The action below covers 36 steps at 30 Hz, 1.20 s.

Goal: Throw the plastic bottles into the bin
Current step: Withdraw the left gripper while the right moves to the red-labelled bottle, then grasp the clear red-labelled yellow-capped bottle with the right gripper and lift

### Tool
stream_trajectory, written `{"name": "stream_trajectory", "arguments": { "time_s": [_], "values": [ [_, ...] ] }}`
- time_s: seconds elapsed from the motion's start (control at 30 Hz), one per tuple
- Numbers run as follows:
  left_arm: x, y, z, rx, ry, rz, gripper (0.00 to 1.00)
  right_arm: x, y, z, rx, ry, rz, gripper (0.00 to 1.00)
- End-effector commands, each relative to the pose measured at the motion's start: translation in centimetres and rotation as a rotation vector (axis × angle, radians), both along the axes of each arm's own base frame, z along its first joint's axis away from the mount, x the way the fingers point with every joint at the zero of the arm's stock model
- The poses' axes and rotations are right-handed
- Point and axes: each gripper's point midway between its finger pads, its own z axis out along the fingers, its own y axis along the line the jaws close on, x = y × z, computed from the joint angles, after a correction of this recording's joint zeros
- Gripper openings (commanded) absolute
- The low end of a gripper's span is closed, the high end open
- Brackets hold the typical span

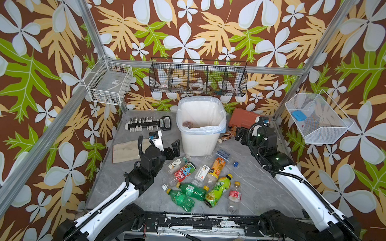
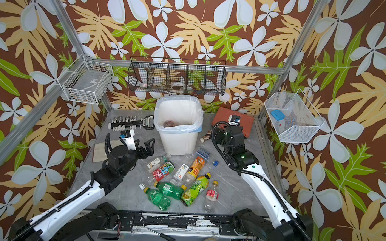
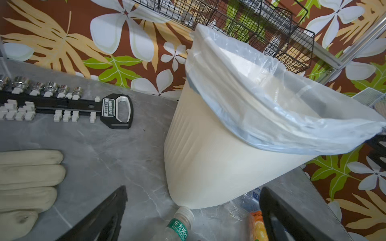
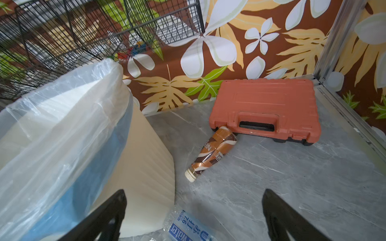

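The white bin (image 1: 200,134) with its bluish bag stands at the back middle, also seen as the bin (image 3: 208,167) and the bin (image 4: 146,156). Something brownish lies at its bottom. Several plastic bottles lie in a pile in front of it: a white-capped clear one (image 1: 179,161) (image 3: 179,225), an orange one (image 1: 218,169), two green ones (image 1: 191,190), a yellow-green one (image 1: 218,190). A blue-labelled bottle (image 4: 188,227) lies by the bin's base, a brown one (image 4: 213,154) against the case. My left gripper (image 1: 174,149) (image 3: 193,194) is open and empty left of the bin. My right gripper (image 1: 240,135) (image 4: 194,194) is open and empty to its right.
A red-brown tool case (image 4: 265,112) sits at the back right. A socket rail (image 1: 147,123) and a flat beige piece (image 1: 128,150) lie at the left. A blue cap (image 1: 235,164) is on the blue-labelled bottle. Wire baskets (image 1: 198,80) hang on the walls.
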Motion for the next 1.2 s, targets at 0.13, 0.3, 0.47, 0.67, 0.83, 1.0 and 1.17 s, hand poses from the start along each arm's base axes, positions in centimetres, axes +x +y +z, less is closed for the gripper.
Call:
{"name": "stream_trajectory", "arguments": {
  "time_s": [0.13, 0.3, 0.47, 0.67, 0.83, 1.0, 1.17],
  "values": [
    [0.6, 0.8, 0.4, -0.042, -0.034, 0.063, 1.0, -2.5, 0.0, -4.7, -0.022, 0.177, 0.036, 0.99],
    [0.9, 0.5, 0.1, -0.037, -0.037, 0.059, 1.0, -5.5, -0.1, -7.7, 0.019, 0.296, 0.044, 1.0],
    [1.5, 0.2, -0.5, -0.03, -0.013, 0.059, 1.0, -9.5, -0.2, -11.7, 0.044, 0.447, 0.04, 0.99],
    [2.0, 0.2, -1.7, -0.017, 0.014, 0.072, 1.0, -14.7, 0.9, -15.8, 0.045, 0.607, 0.057, 0.97],
    [2.1, 0.3, -2.4, -0.003, 0.026, 0.082, 1.0, -19.2, 1.9, -18.9, 0.05, 0.723, 0.058, 0.96],
    [1.9, 0.3, -3.0, -0.005, 0.034, 0.078, 1.0, -22.1, 2.8, -21.1, 0.083, 0.769, 0.059, 0.93],
    [1.8, 0.4, -3.3, -0.009, 0.043, 0.083, 1.0, -23.3, 4.2, -22.7, 0.086, 0.788, 0.079, 0.92]
  ]
}}
